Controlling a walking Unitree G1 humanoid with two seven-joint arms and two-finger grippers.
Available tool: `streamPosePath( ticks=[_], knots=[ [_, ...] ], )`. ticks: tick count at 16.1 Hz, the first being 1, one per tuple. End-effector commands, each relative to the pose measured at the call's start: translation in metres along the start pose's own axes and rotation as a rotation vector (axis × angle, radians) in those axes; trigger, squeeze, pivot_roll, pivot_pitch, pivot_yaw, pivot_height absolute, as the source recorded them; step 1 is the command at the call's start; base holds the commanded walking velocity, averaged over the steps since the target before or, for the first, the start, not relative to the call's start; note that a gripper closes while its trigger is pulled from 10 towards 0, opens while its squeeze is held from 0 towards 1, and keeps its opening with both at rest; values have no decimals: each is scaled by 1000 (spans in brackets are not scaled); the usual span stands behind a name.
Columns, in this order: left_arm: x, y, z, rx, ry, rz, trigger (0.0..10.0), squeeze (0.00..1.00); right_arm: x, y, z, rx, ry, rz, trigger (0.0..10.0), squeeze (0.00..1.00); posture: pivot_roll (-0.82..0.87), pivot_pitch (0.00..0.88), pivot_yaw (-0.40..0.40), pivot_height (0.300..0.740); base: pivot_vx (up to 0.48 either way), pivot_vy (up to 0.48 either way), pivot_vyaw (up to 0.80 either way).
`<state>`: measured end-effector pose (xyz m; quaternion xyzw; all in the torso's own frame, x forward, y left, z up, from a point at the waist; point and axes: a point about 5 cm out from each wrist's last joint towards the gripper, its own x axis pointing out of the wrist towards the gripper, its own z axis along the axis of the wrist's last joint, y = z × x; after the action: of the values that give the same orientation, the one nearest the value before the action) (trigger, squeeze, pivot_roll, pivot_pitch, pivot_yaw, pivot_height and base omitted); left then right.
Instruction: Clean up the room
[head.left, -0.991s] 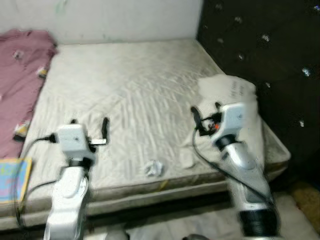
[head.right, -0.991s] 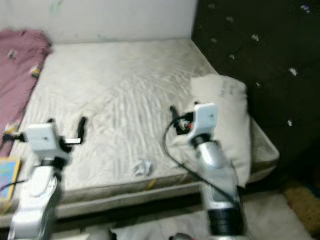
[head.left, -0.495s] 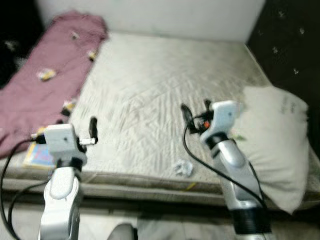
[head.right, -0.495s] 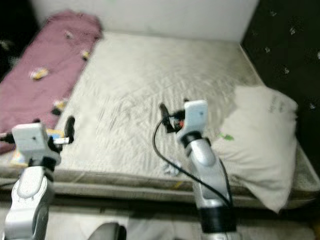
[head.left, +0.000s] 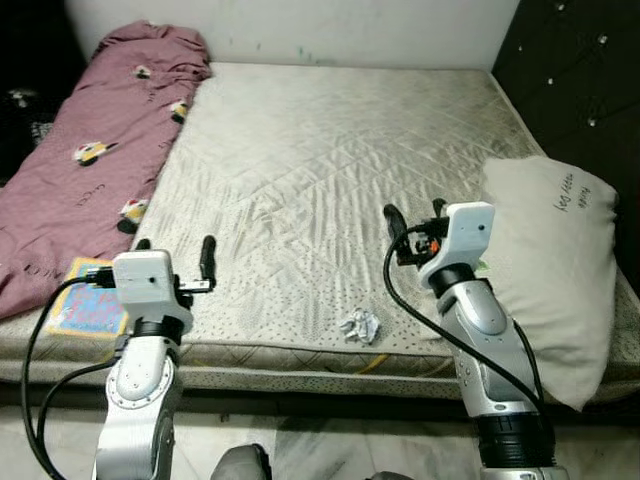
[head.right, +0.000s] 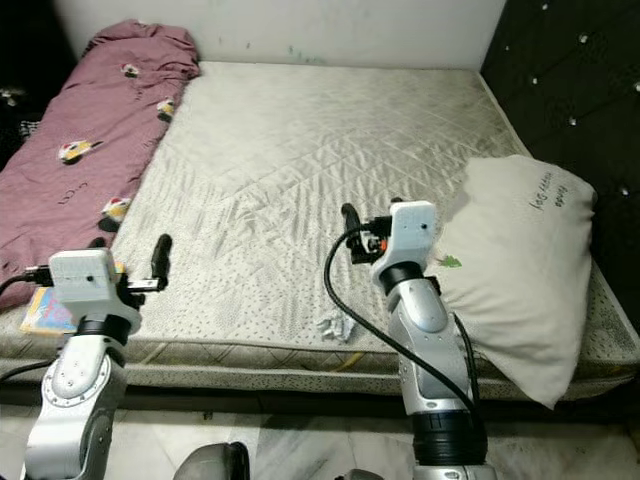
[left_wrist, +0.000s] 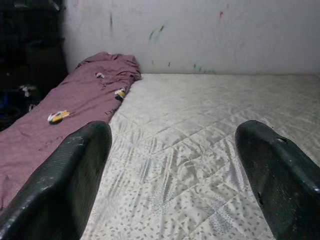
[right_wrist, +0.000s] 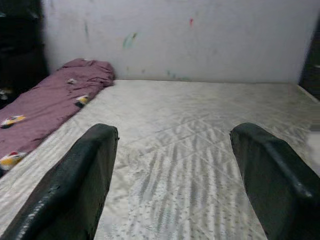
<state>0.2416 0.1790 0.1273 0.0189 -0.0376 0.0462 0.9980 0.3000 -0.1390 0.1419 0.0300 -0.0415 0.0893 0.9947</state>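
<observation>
A crumpled white paper ball (head.left: 360, 326) lies on the bare quilted mattress (head.left: 330, 150) near its front edge. It sits between my two arms, lower than both grippers. My left gripper (head.left: 175, 250) is open and empty above the mattress's front left part. My right gripper (head.left: 415, 213) is open and empty too, just left of a large white pillow (head.left: 545, 260). In the left wrist view the fingers (left_wrist: 65, 175) stand wide apart over the mattress. The right wrist view shows its fingers (right_wrist: 85, 175) equally spread.
A maroon blanket (head.left: 90, 150) with small printed figures runs along the mattress's left side. A colourful flat book (head.left: 85, 310) lies at its front end. A small green leaf print is on the pillow. A dark tufted headboard (head.left: 575, 70) rises on the right, a white wall (head.left: 300, 20) behind.
The whole picture has shifted and sharpened, so the camera moved: more of the blanket now shows. Both arms keep the same raised pose with their grippers open.
</observation>
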Motion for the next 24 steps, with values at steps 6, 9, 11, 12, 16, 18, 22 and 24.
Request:
streamPosePath(
  ticks=[6,9,11,12,16,18,22,24],
  knots=[
    [2,-2,8,-13,-43,-46,10000,0,0,-1,0,-6,4,-5,10000,0,64,53,-36,740,0,0,0],
    [-3,-1,2,-18,-26,-55,10000,0,-1,-8,-1,-16,4,-56,10000,0,65,66,-35,740,189,0,0],
    [-3,2,-1,-15,-20,-57,10000,0,-3,-7,-5,-26,10,-65,10000,0,65,63,-35,740,283,0,0],
    [-3,2,0,-17,-21,-55,10000,0,-3,-7,-5,-27,9,-67,10000,0,66,60,-35,740,300,0,0],
    [-2,-2,-1,-30,-22,-63,10000,0,-2,-8,-5,-39,11,-71,10000,0,52,57,-40,740,302,0,0],
    [0,-4,-2,-34,-22,-70,10000,0,-2,-11,-4,-53,9,-73,10000,0,50,58,-46,740,304,0,0],
    [0,-5,0,-35,-29,-75,10000,0,-1,-8,-3,-56,2,-64,10000,0,58,59,-44,740,333,0,0],
    [0,-3,0,-33,-28,-67,10000,0,0,-4,-4,-39,4,-52,10000,0,60,63,-38,740,332,0,0]
  ],
)
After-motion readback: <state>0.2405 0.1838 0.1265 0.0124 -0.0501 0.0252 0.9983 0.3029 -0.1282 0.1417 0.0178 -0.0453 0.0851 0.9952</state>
